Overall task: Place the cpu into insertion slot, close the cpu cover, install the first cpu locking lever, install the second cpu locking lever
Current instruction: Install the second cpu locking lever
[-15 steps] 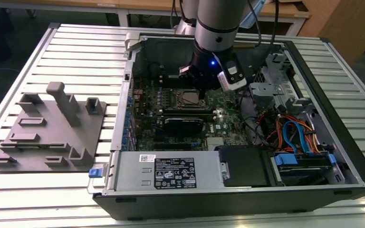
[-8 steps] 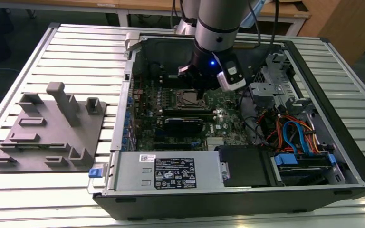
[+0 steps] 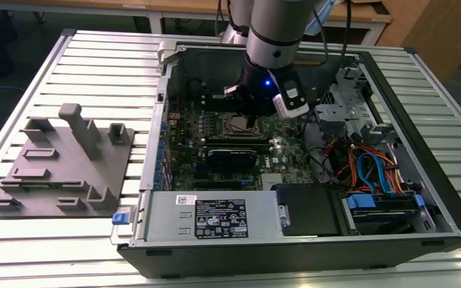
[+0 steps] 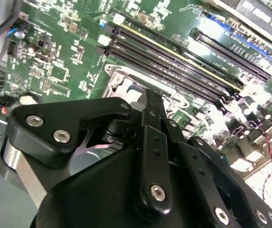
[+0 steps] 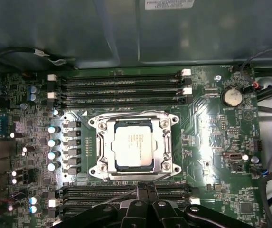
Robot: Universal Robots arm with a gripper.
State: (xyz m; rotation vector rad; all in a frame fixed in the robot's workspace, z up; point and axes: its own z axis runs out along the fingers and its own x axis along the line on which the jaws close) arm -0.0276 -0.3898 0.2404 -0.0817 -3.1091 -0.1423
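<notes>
The worktop [image 3: 62,252] is a slatted pale metal surface filling the lower and left parts of the exterior view, with wooden furniture along the top edge of the frame. At centre and right lies an open computer case [image 3: 311,252], and at left a grey fixture tray [image 3: 54,174] of moulded holders.

Inside the case the green motherboard [image 5: 211,123] spreads across the first wrist view, with long black memory slots [image 5: 121,88] above the socket and more below it.

The arm reaches down at upper centre of the exterior view, its end effector [image 3: 251,123] hanging just above the socket area. In both wrist views its black fingers [image 5: 147,194] are pressed together with nothing between them.

At the middle of the first wrist view sits the insertion slot [image 5: 102,152], with the cpu cover [image 5: 166,137] lying flat over it as a silver frame. The cpu [image 5: 133,147] rests in the slot, its pale top showing through the cover's window.

I judge the cpu light, rigid and fragile, best held by its edges. The cover looks thin, stiff and slick.
</notes>
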